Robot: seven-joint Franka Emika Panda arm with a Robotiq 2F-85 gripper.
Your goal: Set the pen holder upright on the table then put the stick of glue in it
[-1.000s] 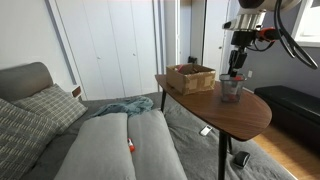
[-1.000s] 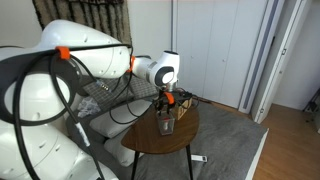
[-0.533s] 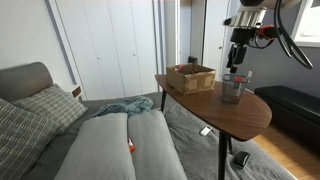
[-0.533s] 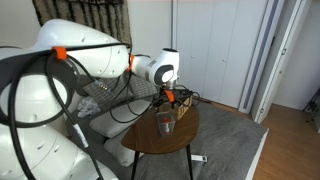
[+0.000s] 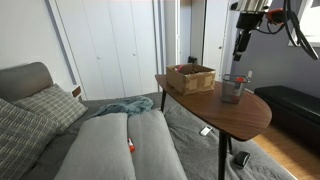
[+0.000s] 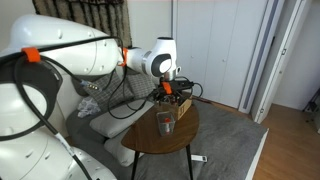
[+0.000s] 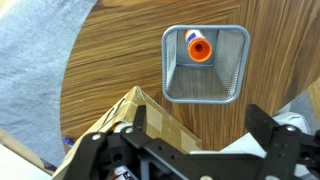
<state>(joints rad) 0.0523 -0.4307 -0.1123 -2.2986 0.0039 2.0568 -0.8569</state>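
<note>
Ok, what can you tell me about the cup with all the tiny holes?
The pen holder is a grey metal-looking mesh cup, square with rounded corners seen from above. It stands upright on the wooden table, open end up, near a cardboard box. A glue stick with an orange top stands inside, against one side. Nothing else touches it.

1. Wrist view: orange-capped glue stick (image 7: pixel 199 47) shows cap and a bit of white labelled body inside silver mesh pen holder (image 7: pixel 228 65).
2. Brown cardboard box (image 7: pixel 118 108) partly behind black gripper (image 7: pixel 198 114), whose base is cut by btm edge.
3. Both exterior views: glue stick small, but orange cap shows.
</note>
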